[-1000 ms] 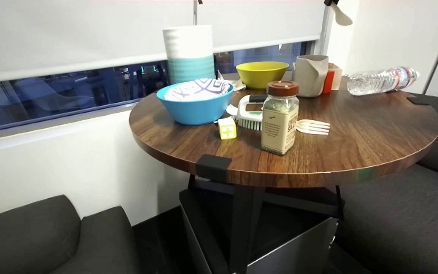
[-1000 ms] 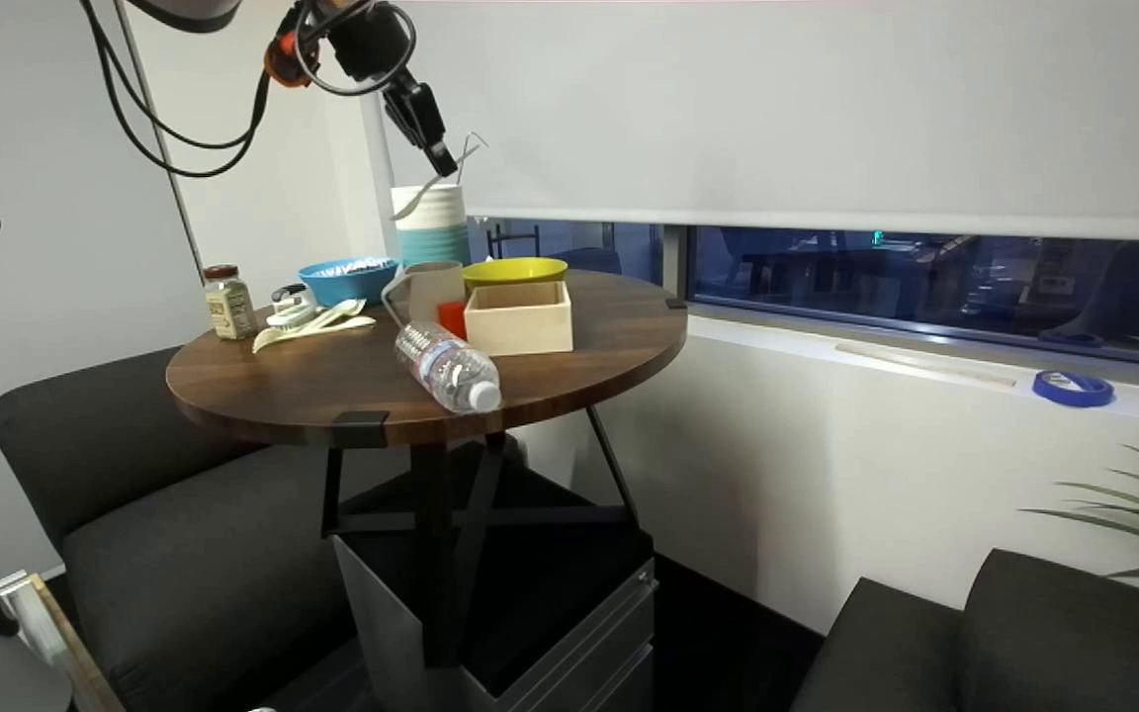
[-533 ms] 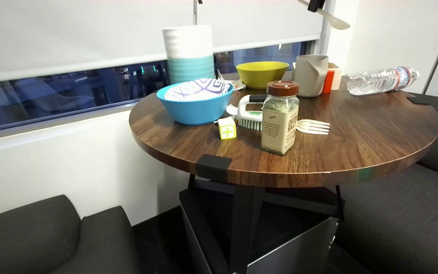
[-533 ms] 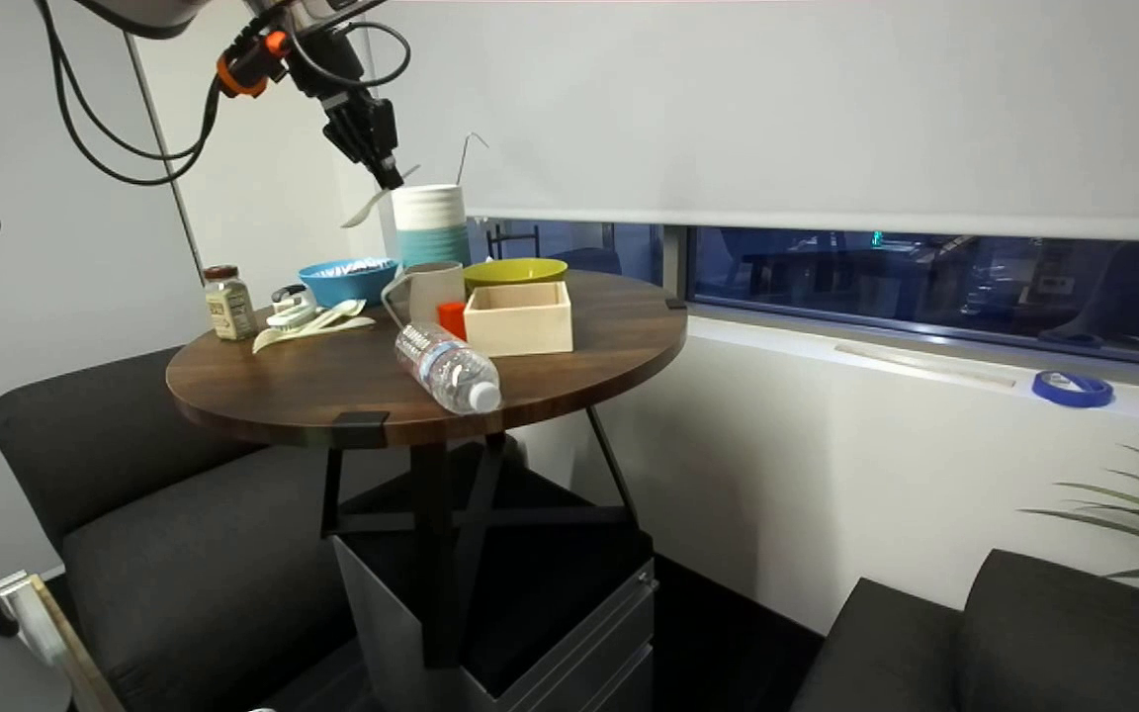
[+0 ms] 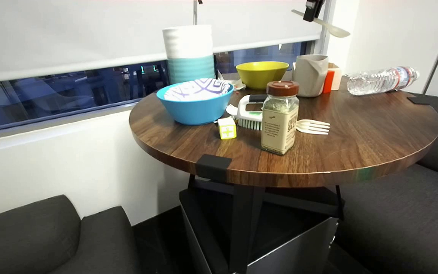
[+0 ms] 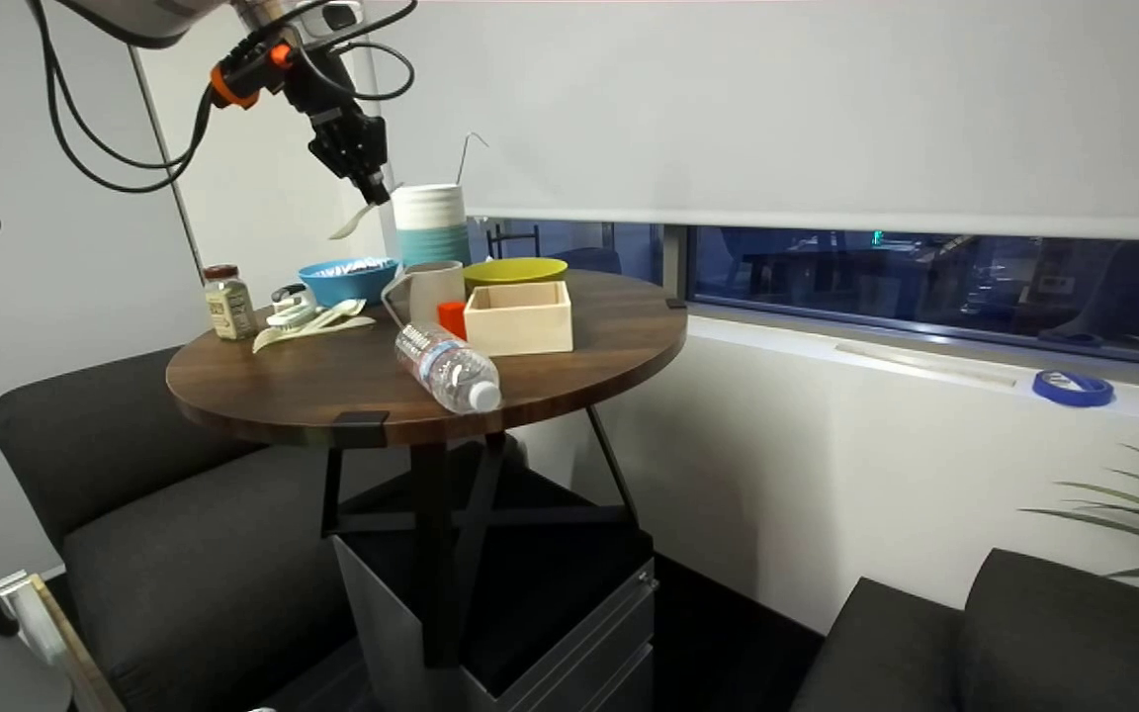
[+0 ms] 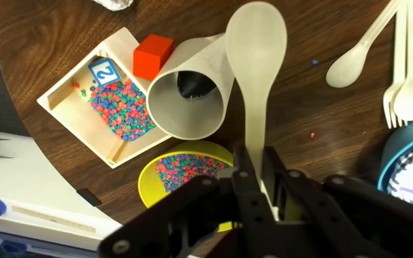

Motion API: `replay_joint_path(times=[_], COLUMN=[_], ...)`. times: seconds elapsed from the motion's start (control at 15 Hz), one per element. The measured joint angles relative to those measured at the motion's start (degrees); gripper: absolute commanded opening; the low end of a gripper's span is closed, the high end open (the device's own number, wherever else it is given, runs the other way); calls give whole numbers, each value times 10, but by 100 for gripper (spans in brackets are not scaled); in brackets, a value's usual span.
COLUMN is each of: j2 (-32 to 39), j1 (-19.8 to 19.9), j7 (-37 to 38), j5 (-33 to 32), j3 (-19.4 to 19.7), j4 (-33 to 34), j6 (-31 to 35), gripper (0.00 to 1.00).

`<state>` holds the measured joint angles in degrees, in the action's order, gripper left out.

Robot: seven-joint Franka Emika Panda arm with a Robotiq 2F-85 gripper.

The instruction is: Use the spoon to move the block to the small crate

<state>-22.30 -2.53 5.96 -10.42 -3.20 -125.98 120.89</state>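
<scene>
One red-orange block sits on the tabletop in the narrow space between the small crate and the grey-beige cup, outside the crate; whether it touches either wall we cannot tell. Tucked in there, it would likely have something to be pushed against, which could help if we were to work it onto the pale spoon, though little room is left for getting underneath. The small crate holds coloured bits and a piece marked 2, so we guess a block dropped in might settle on an uneven bed.

Our jaws pinch the spoon's handle, its bowl reaching out ahead; we read that grip as a way of keeping the jaws themselves off the block being moved. Both exterior views show the spoon well above the tabletop with its bowl end dipped, and the block marked 2 is in the small crate, so to our mind scooping is already done.

Further out, the clear bottle lies on its side near the block, where it may hinder a low approach. The yellow bowl stands near the cup, and two spare spoons and a fork lie well apart from the block, near the blue bowl
</scene>
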Motion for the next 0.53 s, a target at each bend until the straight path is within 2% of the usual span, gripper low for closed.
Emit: replay_joint_path(times=[0.2, 0.53], j2=[13, 35], j1=[-11, -47], j7=[-15, -55], j5=[5, 51], j3=[-12, -25], j4=[-4, -13], j6=[-41, -101], gripper=[3, 3])
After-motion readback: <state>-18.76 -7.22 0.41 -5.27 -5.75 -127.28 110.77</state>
